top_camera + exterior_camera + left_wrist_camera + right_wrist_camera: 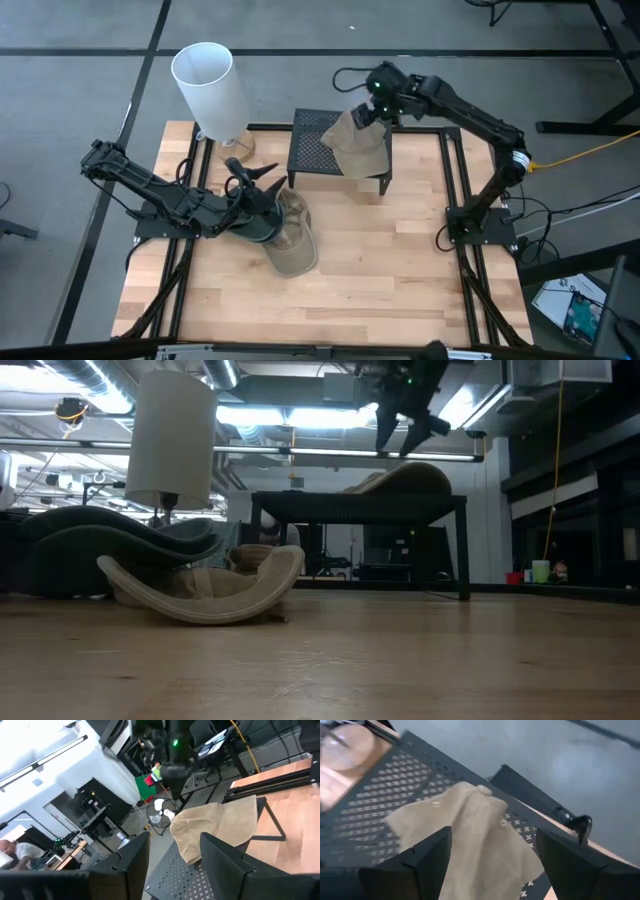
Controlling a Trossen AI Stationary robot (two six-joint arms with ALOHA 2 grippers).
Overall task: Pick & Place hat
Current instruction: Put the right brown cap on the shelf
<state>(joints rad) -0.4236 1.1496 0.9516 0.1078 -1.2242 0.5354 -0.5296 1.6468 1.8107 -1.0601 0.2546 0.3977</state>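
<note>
While right gripper [366,112] hovers wide over hat [362,145] — left gripper [262,178] seemingly sits part open.

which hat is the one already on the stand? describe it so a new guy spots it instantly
Find the black perforated stand at the back of the wooden table, beside the white lamp. The tan hat is draped over the stand's right edge, under the open right gripper. The other hats lie on the tabletop by the left gripper.

A white cylindrical lamp shade [210,88] on a wooden base stands at the far left corner of the pale wooden plank tabletop [400,260].
</note>
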